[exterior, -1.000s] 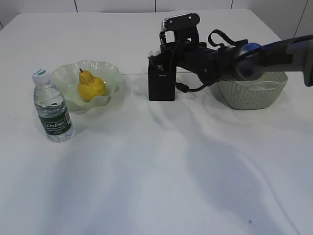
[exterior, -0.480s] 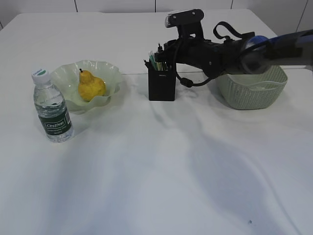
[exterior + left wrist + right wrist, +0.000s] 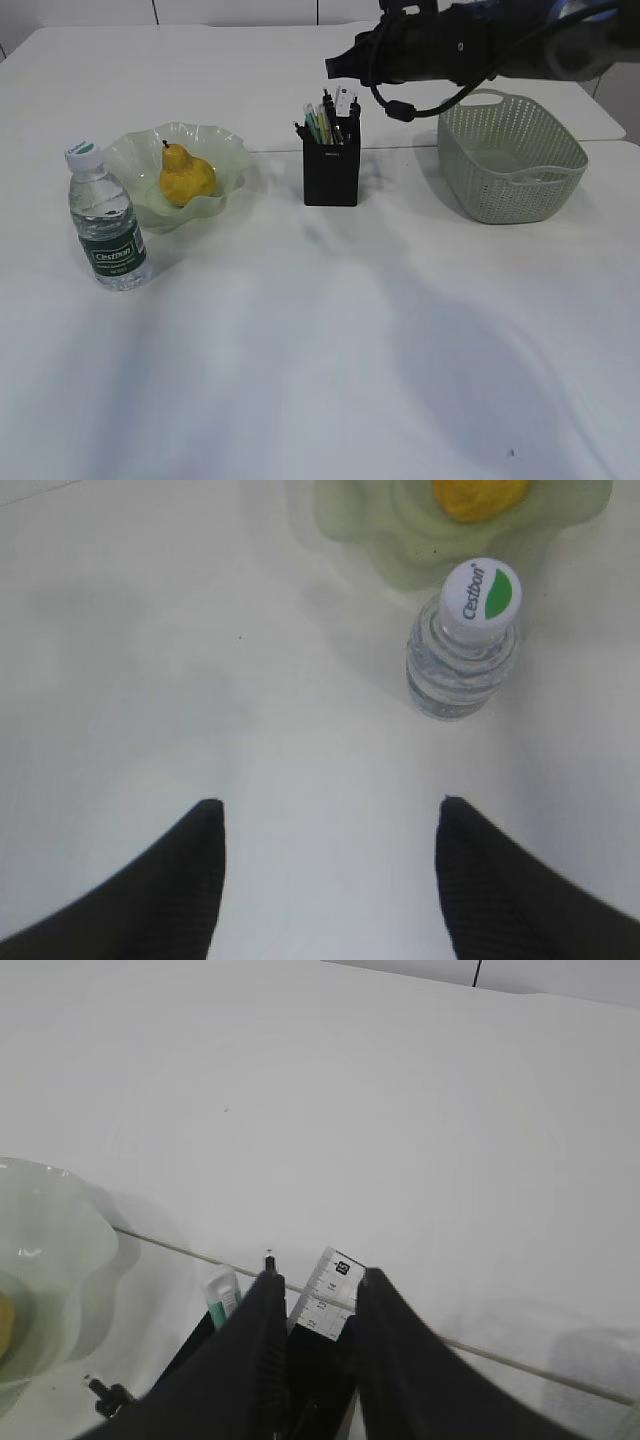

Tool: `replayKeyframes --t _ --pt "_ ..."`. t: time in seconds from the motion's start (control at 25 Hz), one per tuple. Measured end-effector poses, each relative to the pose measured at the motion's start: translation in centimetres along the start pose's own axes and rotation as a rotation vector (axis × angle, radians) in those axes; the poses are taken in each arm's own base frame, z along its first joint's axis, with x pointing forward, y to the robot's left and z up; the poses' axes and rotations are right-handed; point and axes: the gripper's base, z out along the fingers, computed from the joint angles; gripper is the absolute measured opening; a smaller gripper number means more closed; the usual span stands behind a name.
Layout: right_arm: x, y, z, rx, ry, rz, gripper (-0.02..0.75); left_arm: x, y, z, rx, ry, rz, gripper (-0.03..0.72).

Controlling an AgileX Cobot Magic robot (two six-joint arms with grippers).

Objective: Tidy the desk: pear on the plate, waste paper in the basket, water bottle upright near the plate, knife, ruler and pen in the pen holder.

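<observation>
The yellow pear (image 3: 185, 178) lies in the wavy green plate (image 3: 225, 150). Left of the plate, the water bottle (image 3: 107, 222) stands upright. The black pen holder (image 3: 331, 172) holds the clear ruler (image 3: 345, 101), pens and a green-topped knife (image 3: 222, 1295). My right gripper (image 3: 338, 65) hovers above and behind the holder, open, apart from the ruler (image 3: 330, 1295) that shows through the gap between its fingers. My left gripper (image 3: 328, 815) is open over bare desk, short of the bottle (image 3: 468, 640). The waste paper is hidden.
The sage green basket (image 3: 515, 185) stands right of the pen holder, under my right arm. A seam in the desk (image 3: 520, 1360) runs behind the holder. The white desk stretches wide in front.
My right gripper let go of the ruler in the pen holder, opened, and rose up and back to the right. The left gripper has not moved.
</observation>
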Motion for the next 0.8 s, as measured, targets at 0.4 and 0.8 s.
replayKeyframes --t 0.4,0.8 --pt "-5.3 -0.5 -7.6 0.007 0.139 -0.039 0.218 -1.0 0.1 -0.1 -0.010 -0.111 0.019 0.466" --pt "-11.6 -0.9 -17.6 0.023 0.027 -0.041 0.218 0.2 1.6 -7.0 -0.009 -0.332 -0.017 0.466"
